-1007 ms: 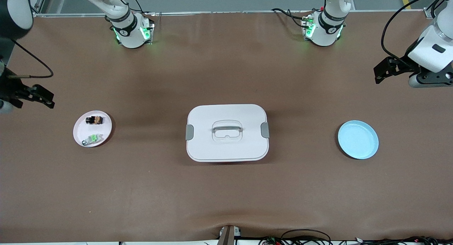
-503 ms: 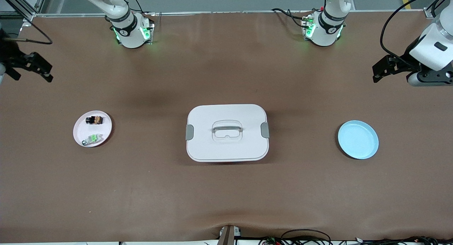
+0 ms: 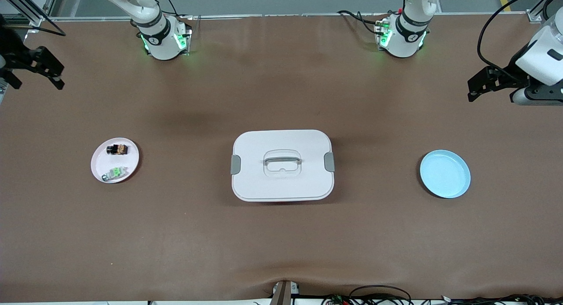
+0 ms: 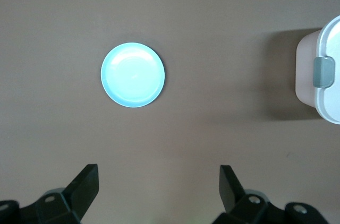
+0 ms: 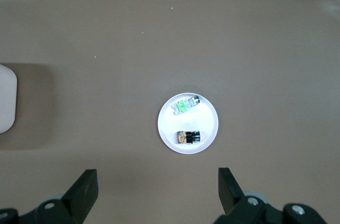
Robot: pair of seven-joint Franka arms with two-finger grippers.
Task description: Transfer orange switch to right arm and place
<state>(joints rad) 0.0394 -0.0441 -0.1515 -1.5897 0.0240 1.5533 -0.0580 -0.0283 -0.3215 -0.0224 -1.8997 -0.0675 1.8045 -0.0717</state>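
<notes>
Since a second ago the right tool has risen. Its brown matte cover wrinkles slightly. A pink round plate (image 3: 99,169) carries the blocky orange switch (image 3: 118,149) and a clear green-centred part (image 3: 115,173). Mid-table sits a white lidded box (image 3: 281,181); a glossy blue plate (image 3: 445,174) lies nearer the left arm. Left tool (image 3: 477,88) and right tool (image 3: 52,72) hover wide open, empty.

The setting is a robotics laboratory or test cell: two white arm bases (image 3: 163,38) with green status lights are bolted to a large brown-covered table (image 3: 281,234), aluminium framing (image 3: 26,10) stands at one corner, and loose cables (image 3: 378,294) run along the near edge.
</notes>
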